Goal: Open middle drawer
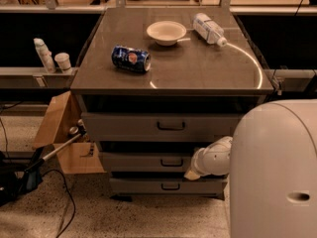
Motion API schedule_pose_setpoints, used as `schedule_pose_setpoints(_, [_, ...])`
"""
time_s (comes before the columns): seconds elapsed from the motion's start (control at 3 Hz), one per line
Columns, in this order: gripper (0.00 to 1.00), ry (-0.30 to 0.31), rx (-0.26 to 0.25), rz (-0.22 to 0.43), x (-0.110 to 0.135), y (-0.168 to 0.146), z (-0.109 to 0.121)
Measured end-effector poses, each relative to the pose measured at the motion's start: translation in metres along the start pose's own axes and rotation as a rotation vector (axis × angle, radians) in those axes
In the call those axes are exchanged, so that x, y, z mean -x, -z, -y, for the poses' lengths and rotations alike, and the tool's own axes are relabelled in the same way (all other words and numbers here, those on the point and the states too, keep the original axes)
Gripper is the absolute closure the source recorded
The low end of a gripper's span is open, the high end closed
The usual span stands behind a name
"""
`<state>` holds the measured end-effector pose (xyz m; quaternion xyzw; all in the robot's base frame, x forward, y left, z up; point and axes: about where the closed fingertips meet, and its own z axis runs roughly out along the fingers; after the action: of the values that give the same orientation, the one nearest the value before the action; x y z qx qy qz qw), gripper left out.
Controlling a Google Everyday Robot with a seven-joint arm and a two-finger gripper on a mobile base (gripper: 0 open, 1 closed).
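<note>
- Camera view: we find the gripper [194, 172] low at the cabinet's right side, in front of the drawer [138, 161], just right of its handle [172, 161].
- It stands about half open and is closing; we cannot tell whether it touches anything.
- The drawer sits between two others.
- On top lie a can [131, 58], bowl [166, 32] and bottle [208, 28].
</note>
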<state>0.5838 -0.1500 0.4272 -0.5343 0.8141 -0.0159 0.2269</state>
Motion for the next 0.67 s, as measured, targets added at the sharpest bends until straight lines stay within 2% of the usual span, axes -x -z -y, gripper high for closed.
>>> schedule_pose_setpoints(0.67, [0.86,0.0,0.0,0.0,0.0,0.0,0.0])
